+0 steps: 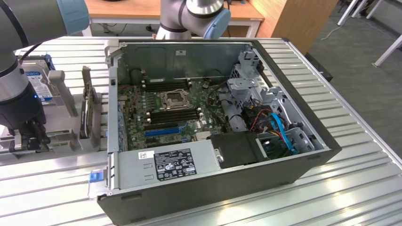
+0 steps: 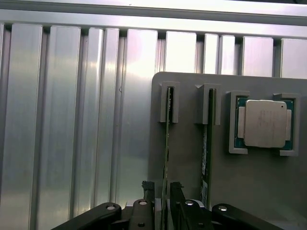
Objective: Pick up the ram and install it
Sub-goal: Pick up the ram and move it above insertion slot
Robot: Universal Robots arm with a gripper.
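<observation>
pincer (image 2: 162,188): jaws parted, not clamped on anything.
ram (image 2: 166,143): upright on edge in the grey holder (image 2: 188,158), running between the jaws.
second stick (image 2: 205,143): just beside one finger (image 2: 176,191), outside the jaws.
risk: off-centre closing could tilt the ram or jam it in the holder; a drifting finger could nudge the second stick.

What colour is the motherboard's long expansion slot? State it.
The expansion slot is blue, clearest in the exterior view.
</observation>
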